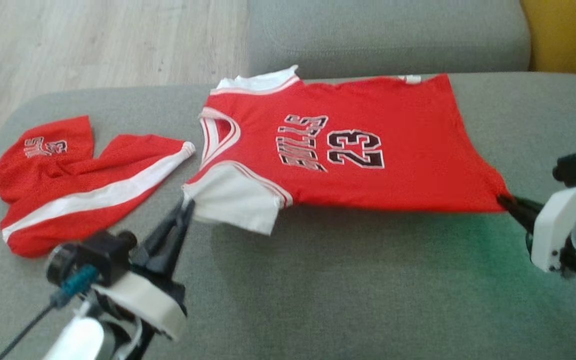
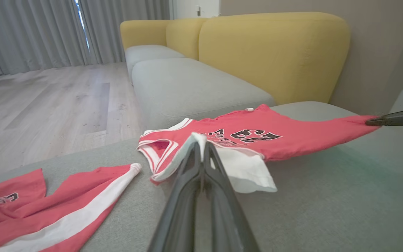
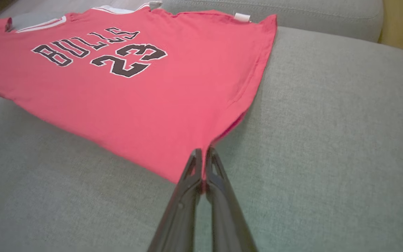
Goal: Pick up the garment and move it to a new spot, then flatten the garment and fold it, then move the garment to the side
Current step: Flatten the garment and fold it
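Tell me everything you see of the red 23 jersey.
The red jersey, thin sports fabric by its look, has black BULLS and 23 lettering, a white-trimmed round neck, white sleeves and a small white hem tag. It lies face up, pulled taut between the left gripper, jaws shut on the near sleeve, and the right gripper, jaws shut on the near hem corner. Its near edge is lifted; its far edge rests on the grey cushion.
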